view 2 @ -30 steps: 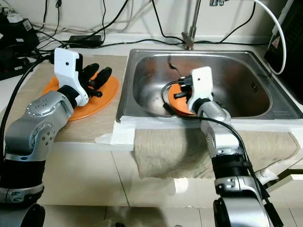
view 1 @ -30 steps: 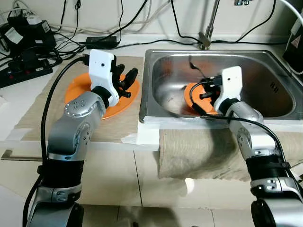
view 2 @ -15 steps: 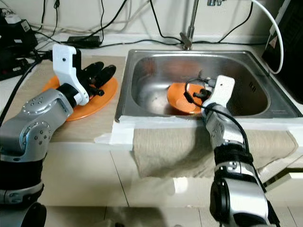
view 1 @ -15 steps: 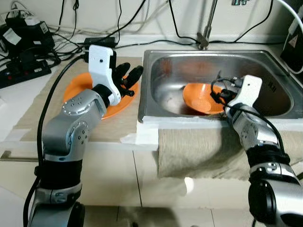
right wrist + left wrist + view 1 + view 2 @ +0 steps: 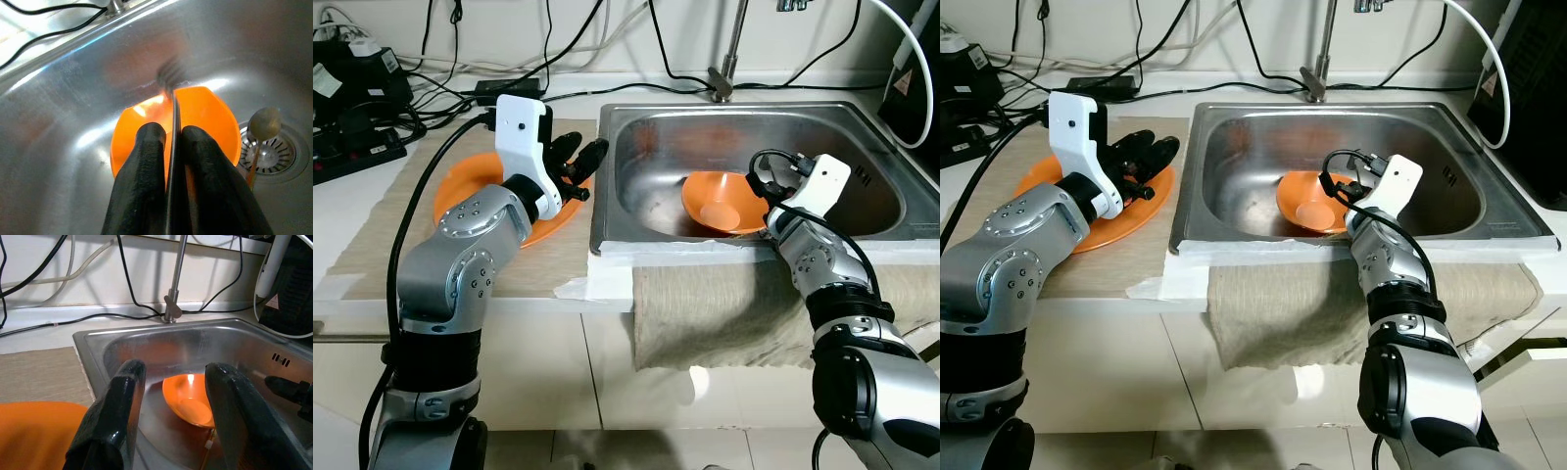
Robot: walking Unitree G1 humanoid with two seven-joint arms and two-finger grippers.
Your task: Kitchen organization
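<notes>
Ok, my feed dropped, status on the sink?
Right gripper shut on a fork, to the right of the orange bowl in the sink. Left gripper open above the orange plate. A spoon lies at the drain.

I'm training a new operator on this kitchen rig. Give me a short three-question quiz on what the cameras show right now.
1. Where is the bowl? A on the stove; B in the sink; C on the floor.
2. True or false: the left gripper is shut on the plate.
3. Fill in: the right gripper is shut on a ____.

Key
1. B.
2. False: its fingers are open, above the plate.
3. Fork, held to the right of the bowl.
</notes>
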